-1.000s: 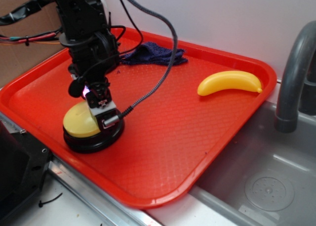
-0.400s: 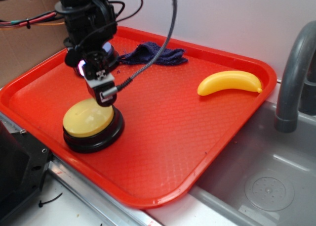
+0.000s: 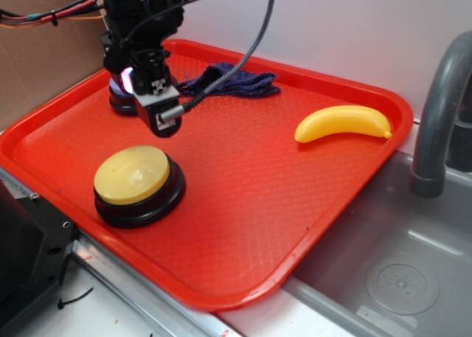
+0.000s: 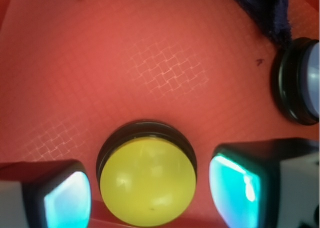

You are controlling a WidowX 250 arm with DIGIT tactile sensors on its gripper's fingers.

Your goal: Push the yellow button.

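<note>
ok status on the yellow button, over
Gripper open, hanging above the tray, holding nothing. Yellow button free, nothing touching it. Path down clear; blue button, cloth, banana all off to the side.

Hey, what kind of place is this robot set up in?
Probably a toy kitchen counter used as a robot test bench: a grey plastic sink basin with a curved grey faucet sits beside a red plastic tray holding a yellow plastic banana.
</note>
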